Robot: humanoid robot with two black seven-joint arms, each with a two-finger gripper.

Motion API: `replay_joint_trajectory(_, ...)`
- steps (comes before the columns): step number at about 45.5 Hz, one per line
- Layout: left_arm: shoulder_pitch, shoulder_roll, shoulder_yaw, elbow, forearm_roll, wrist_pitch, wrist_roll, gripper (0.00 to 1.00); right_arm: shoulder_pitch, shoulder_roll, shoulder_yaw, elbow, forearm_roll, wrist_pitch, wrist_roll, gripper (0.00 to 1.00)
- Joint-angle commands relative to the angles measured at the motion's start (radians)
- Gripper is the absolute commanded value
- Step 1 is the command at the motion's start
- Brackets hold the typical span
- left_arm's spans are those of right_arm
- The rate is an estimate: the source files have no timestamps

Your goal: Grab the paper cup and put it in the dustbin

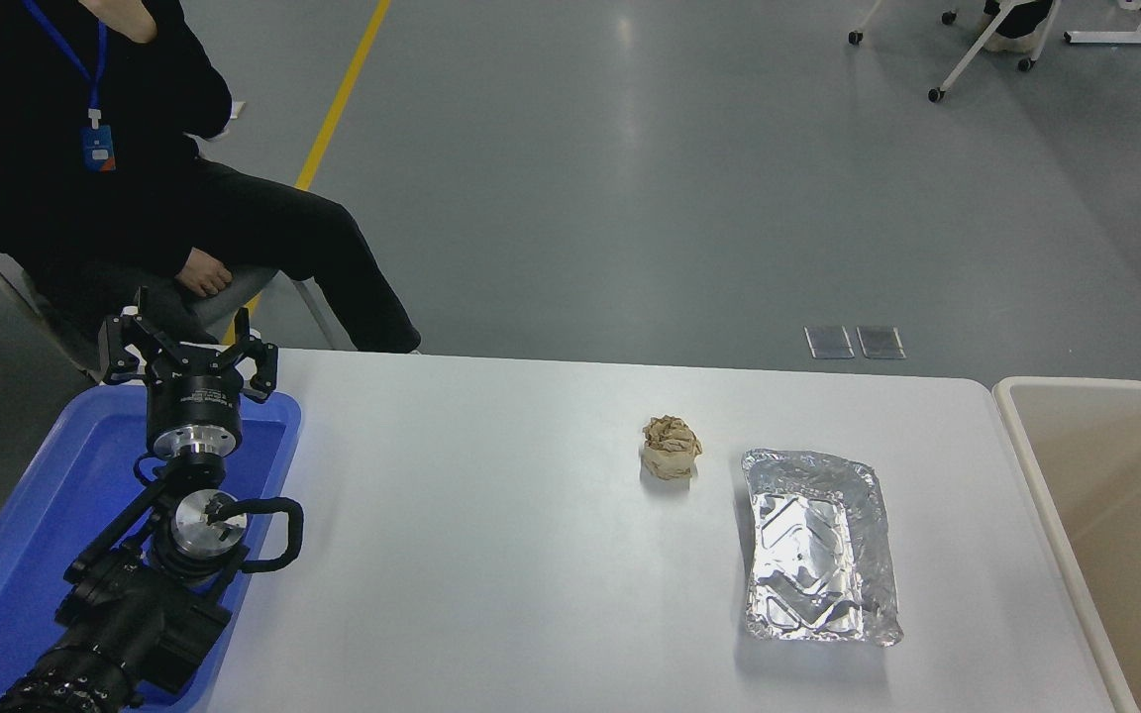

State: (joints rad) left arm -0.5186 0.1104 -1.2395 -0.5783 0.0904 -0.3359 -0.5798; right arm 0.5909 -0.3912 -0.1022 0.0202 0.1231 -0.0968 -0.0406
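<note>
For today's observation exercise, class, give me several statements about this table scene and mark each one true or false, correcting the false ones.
1. The foil tray lies on the white table, to the right of the crumpled brown paper ball. True.
2. A paper cup stands on the table beside the paper ball. False: no paper cup shows on the table.
3. The left gripper is parked over the blue plastic tray at the table's left end. True.
4. The dustbin stands at the table's left end. False: it is at the right end, past the foil tray.
5. The paper ball sits inside the foil tray. False: it sits on the table, apart from the tray.
</note>
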Motion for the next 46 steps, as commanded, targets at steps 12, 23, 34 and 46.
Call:
replay_joint_trajectory(12, 0.0, 0.0, 0.0, 0.0, 0.0, 0.0, 0.0, 0.99, 0.263, -0.138, -0.025, 0.21, -0.089, 0.114, 0.001, 1.0)
replay_joint_trajectory(23, 0.0, 0.0, 0.0, 0.0, 0.0, 0.0, 0.0, 0.99, 0.467, -0.431, 0.002, 0.624, -0.105, 0.101, -0.002, 1.0)
replay_joint_trajectory(34, 0.0, 0.0, 0.0, 0.0, 0.0, 0.0, 0.0, 0.99, 0.569, -0.656, 0.11, 0.977, -0.102, 0.095, -0.002, 1.0)
replay_joint_trajectory(46, 0.0, 0.0, 0.0, 0.0, 0.0, 0.0, 0.0, 0.99, 0.561, -0.646, 0.297, 1.066, -0.1, 0.095, -0.002, 1.0)
